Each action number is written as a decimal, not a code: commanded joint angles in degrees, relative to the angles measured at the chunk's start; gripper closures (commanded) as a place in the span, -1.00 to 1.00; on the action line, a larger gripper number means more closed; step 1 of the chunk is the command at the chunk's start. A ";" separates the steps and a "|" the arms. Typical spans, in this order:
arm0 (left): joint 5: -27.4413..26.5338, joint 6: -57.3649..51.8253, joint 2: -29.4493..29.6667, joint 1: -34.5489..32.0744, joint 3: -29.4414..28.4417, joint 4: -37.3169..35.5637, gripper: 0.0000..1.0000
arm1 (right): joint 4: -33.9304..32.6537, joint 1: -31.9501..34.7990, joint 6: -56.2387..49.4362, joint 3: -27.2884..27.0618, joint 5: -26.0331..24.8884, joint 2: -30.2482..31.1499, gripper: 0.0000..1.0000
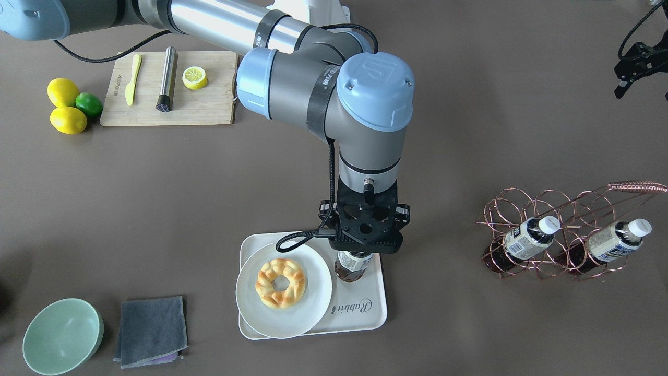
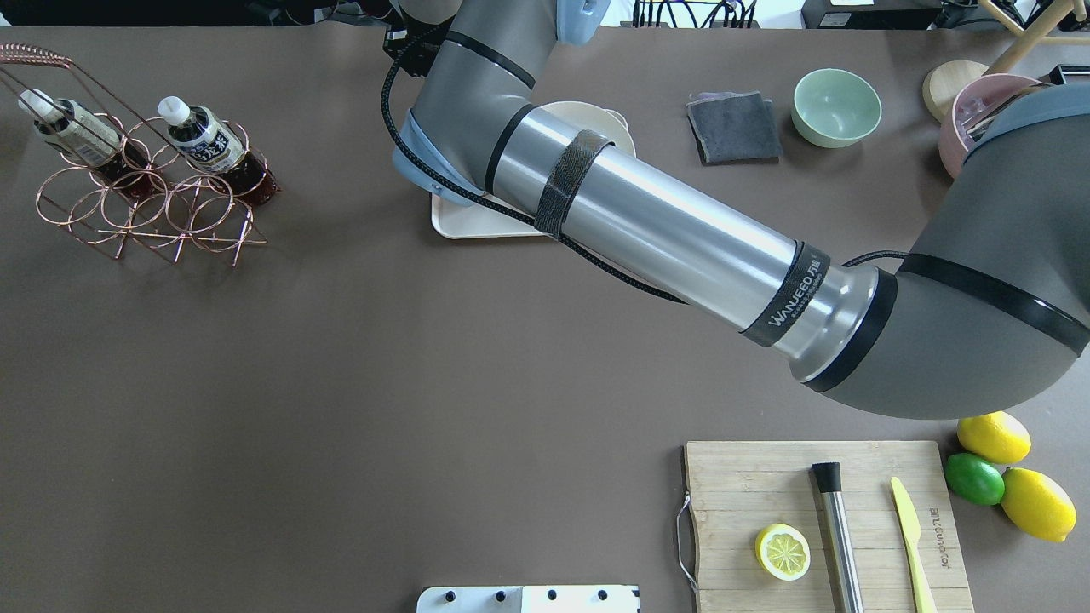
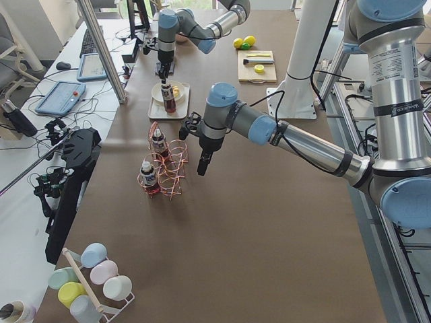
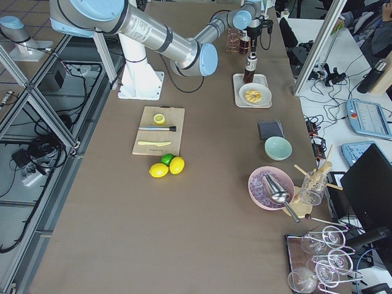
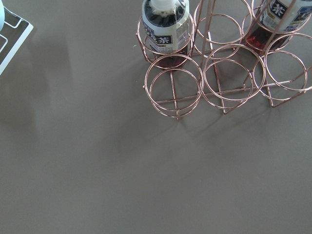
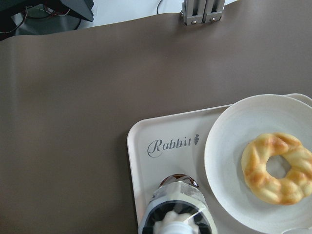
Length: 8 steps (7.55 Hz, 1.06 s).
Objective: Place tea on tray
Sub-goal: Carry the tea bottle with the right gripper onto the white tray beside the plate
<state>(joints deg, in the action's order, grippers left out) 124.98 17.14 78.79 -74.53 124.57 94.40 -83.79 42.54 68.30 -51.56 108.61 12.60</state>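
My right gripper (image 1: 364,244) hangs straight down over the cream-white tray (image 1: 365,313) marked "Rabbit" and is shut on the top of a tea bottle (image 1: 354,266). The bottle stands upright at the tray's robot-side part, beside the round plate (image 1: 313,297). The right wrist view shows the tea bottle (image 6: 178,217) from above, over the tray (image 6: 141,161). I cannot tell whether its base touches the tray. My left gripper (image 1: 641,78) hovers far off near the rack, open and empty.
A copper wire rack (image 1: 553,230) holds two more tea bottles (image 1: 529,237) (image 1: 616,240). A doughnut (image 1: 280,282) lies on the plate. A grey cloth (image 1: 151,330) and a green bowl (image 1: 62,336) lie beside the tray. A cutting board (image 1: 172,104) and lemons (image 1: 65,107) are farther off.
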 commanded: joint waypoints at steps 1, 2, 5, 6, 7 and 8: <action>0.00 0.00 0.05 0.08 -0.11 0.08 -0.94 | 0.29 0.00 -0.01 0.50 0.02 -0.21 0.23; 0.00 0.00 0.05 0.08 -0.11 0.08 -0.94 | 0.29 0.00 0.08 0.67 0.11 -0.30 -0.58; 0.35 0.09 0.05 0.08 0.32 -0.01 -0.94 | -0.76 1.14 0.34 -0.55 3.25 -1.18 -1.00; 1.92 0.26 0.22 0.00 0.59 -0.27 -0.94 | -5.72 2.89 -0.79 -5.08 6.49 0.21 -1.00; 2.28 0.52 0.31 -0.09 1.20 -0.70 -0.94 | -12.82 4.38 -5.15 -14.00 7.48 4.41 -1.00; 2.63 0.35 0.22 -1.05 1.64 -0.80 -0.94 | -17.07 6.57 -10.42 -24.27 9.23 11.67 -1.00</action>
<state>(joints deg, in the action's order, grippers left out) 126.79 17.49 79.02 -74.60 125.41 93.96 -92.28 45.88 65.31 -60.63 114.92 14.99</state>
